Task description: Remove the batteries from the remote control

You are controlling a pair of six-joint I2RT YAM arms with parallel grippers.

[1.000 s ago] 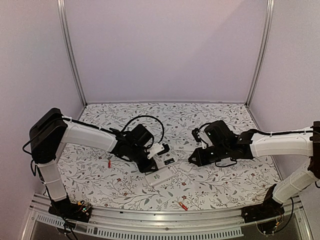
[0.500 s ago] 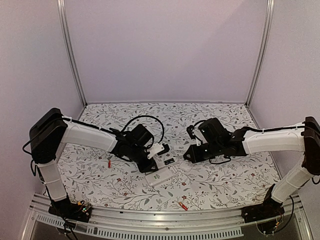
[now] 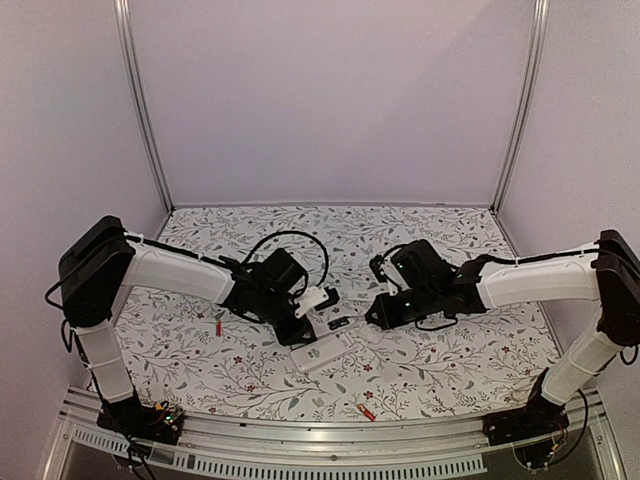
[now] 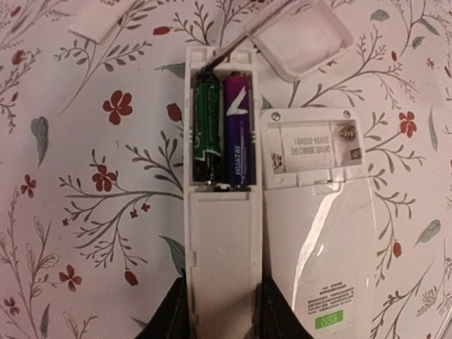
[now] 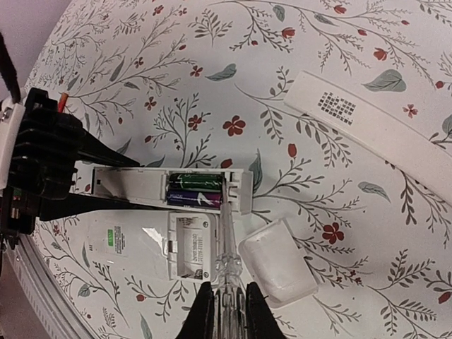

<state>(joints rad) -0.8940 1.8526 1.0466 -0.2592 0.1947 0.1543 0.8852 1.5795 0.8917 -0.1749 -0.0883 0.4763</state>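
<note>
The flat table with the white cloth full of leaves and red flowers (image 3: 440, 360) lay under both arms. The left gripper (image 4: 220, 314) squeezed the near end of the long thin white plastic remote (image 4: 222, 240), with one black finger on each side. This remote lay flat on the cloth with its back up and its battery box open.

Just beside it on its right lay a wider white remote with a green sticker (image 4: 318, 247). Its own battery box showed only a paper label. A long white bar with a patch of dots (image 5: 374, 134) lay farther off on the cloth. A small rounded white lid (image 4: 300, 39) lay with its inside up, near the far end of the thin remote.

The right gripper (image 5: 226, 311) was clenched on a thin clear plastic stick (image 5: 224, 261). The tip of the stick reached the end of the open battery box. I could not tell if it touched a battery.

Two batteries sat side by side in the thin remote, a black-and-green battery (image 4: 207, 131) and a purple battery (image 4: 238, 131).

From above, a small red battery (image 3: 218, 327) lay on the cloth to the left of the left gripper. An orange-red battery (image 3: 366, 412) lay near the front edge of the table.
</note>
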